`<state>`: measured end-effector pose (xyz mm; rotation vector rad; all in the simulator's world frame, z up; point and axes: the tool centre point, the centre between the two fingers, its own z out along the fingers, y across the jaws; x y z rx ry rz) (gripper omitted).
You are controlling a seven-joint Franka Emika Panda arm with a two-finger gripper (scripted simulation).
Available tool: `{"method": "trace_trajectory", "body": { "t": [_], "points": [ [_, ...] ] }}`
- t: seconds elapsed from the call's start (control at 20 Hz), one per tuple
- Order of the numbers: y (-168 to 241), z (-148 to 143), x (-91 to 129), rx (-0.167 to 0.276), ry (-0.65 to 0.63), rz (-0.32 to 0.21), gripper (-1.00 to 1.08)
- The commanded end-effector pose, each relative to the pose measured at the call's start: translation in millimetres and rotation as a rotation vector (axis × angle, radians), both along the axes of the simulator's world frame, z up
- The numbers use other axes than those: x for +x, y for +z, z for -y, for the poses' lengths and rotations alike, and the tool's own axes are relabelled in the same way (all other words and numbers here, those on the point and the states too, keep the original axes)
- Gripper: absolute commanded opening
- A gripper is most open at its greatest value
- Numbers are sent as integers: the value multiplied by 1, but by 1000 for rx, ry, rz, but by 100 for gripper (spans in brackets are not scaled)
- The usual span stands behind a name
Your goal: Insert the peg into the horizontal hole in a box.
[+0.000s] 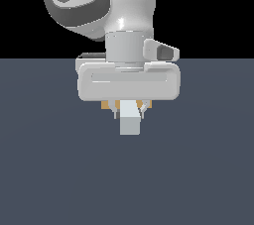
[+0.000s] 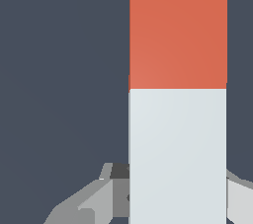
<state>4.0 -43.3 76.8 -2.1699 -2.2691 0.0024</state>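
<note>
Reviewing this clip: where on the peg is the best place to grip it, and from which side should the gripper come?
Grip the peg on its white half, across the two long flat sides, coming from above. The bar is slim and square-sectioned, so parallel fingers seat flat, and the orange-red half stays free for insertion. The wrist view shows the gripper already straddling the white end; the box does not show.

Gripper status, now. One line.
Gripper: shut on the peg, a finger on each side of its white half.
</note>
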Motion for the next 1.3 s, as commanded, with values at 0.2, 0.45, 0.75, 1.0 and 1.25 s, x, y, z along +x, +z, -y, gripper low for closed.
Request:
{"method": "trace_trajectory", "body": {
  "t": [0.2, 0.45, 0.75, 1.0, 1.25],
  "points": [
    [15, -44, 2, -1, 9, 3, -100],
    [18, -53, 3, -1, 11, 2, -100],
    [17, -53, 3, 0, 12, 1, -100],
    [19, -53, 5, 0, 14, 4, -100],
    [17, -59, 3, 0, 14, 2, -100]
  ]
}}
